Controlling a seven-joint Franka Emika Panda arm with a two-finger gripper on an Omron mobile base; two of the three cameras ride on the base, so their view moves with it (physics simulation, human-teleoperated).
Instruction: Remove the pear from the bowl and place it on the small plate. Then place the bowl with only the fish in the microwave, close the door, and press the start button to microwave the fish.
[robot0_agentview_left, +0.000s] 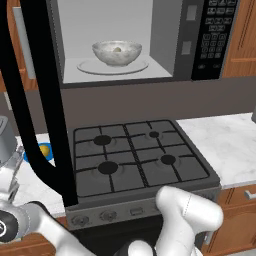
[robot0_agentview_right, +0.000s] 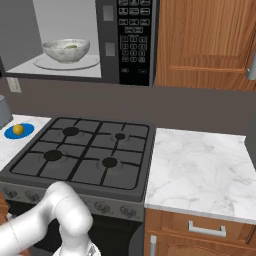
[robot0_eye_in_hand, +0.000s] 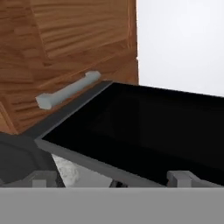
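The open door is seen just ahead of the spread, empty fingers, awaiting closing.

Yellow pear on blue small plate (white marble counter).

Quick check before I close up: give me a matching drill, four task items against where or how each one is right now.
Things:
1. pear
2. bowl
3. small plate
4. door

States:
A. swung open, to the left of the cavity
B. on the counter left of the stove
C. resting on the blue disc
D. on the turntable inside the microwave

Pairs: 1-C, 2-D, 3-B, 4-A
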